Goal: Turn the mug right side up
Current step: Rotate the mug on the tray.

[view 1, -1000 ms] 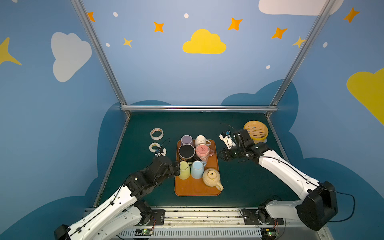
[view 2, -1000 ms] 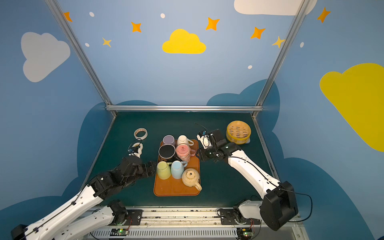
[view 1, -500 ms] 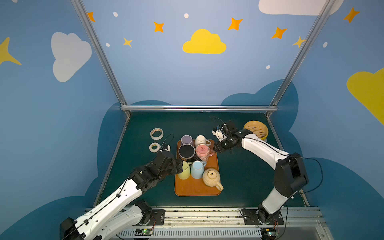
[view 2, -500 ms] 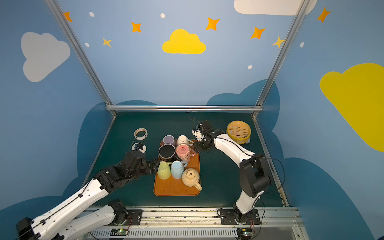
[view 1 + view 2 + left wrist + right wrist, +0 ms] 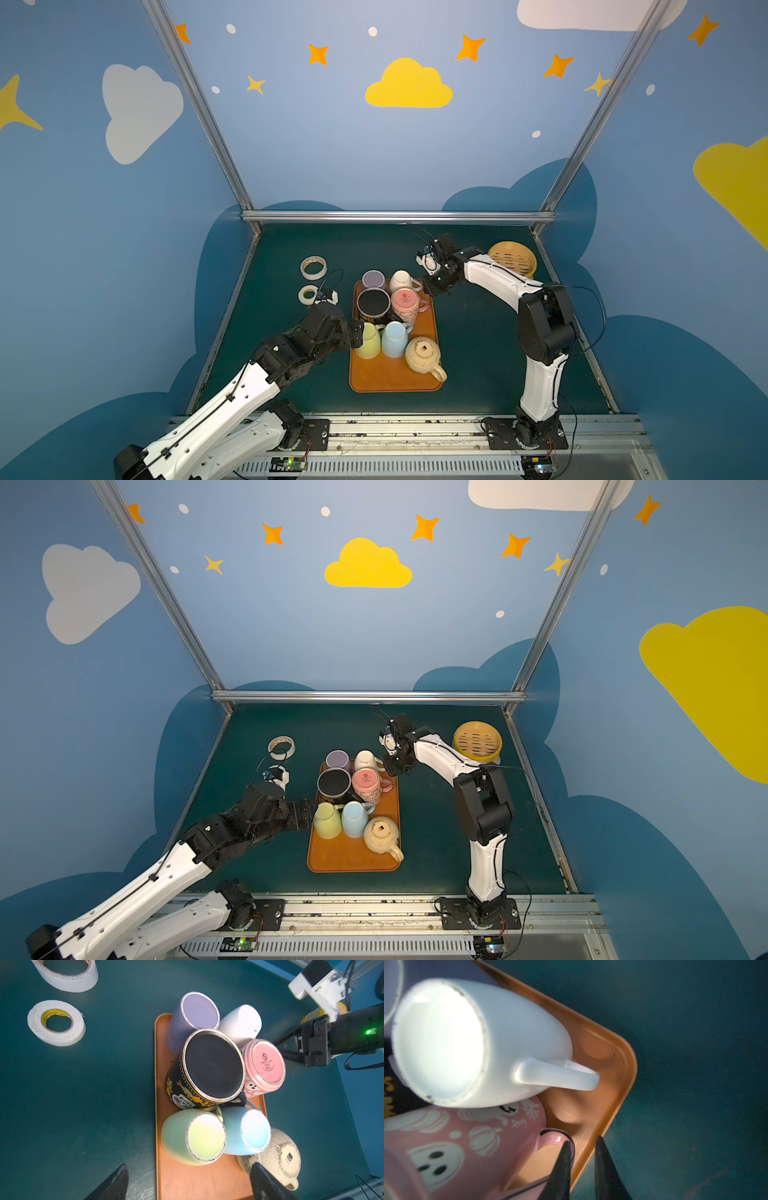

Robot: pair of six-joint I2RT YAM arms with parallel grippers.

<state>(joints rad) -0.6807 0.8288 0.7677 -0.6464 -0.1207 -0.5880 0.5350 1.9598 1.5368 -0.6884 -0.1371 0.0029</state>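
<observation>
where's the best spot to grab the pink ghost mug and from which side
Its handle, coming in from the right arm's side of the tray. The pink mug stands base up, crowded by the white mug and black mug, so straddling its body looks hard; the handle juts toward open tray.

Left arm (image 5: 245,386) reaches from the near-left corner of the table (image 5: 478,353) toward its middle, forearm low and level. The left gripper (image 5: 190,1180) has its jaws spread wide. Right arm (image 5: 494,274) rises from the near-right corner with the elbow high, forearm angled inward near the far edge. The right gripper (image 5: 582,1167) points downward, its fingers close together with a narrow gap; grip undetermined.
</observation>
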